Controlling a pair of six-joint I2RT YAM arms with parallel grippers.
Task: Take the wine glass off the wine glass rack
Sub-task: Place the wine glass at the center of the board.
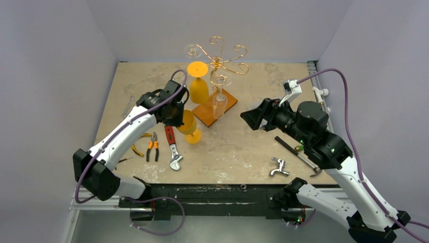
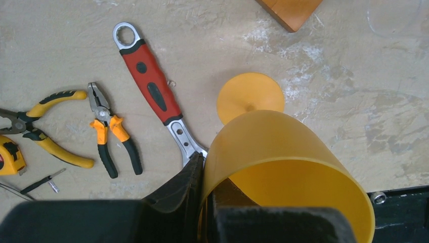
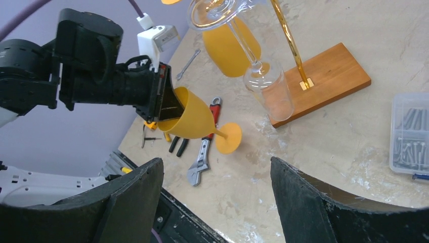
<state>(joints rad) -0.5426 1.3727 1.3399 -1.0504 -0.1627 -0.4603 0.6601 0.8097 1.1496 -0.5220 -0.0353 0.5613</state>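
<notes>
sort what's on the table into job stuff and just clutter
Job: rack, held yellow glass, left claw, hanging yellow glass, hanging clear glass.
Clutter: wrench, pliers, hammer, tape measure, screw box.

I can read no words, numbers, brand marks or signs on anything in my three views.
</notes>
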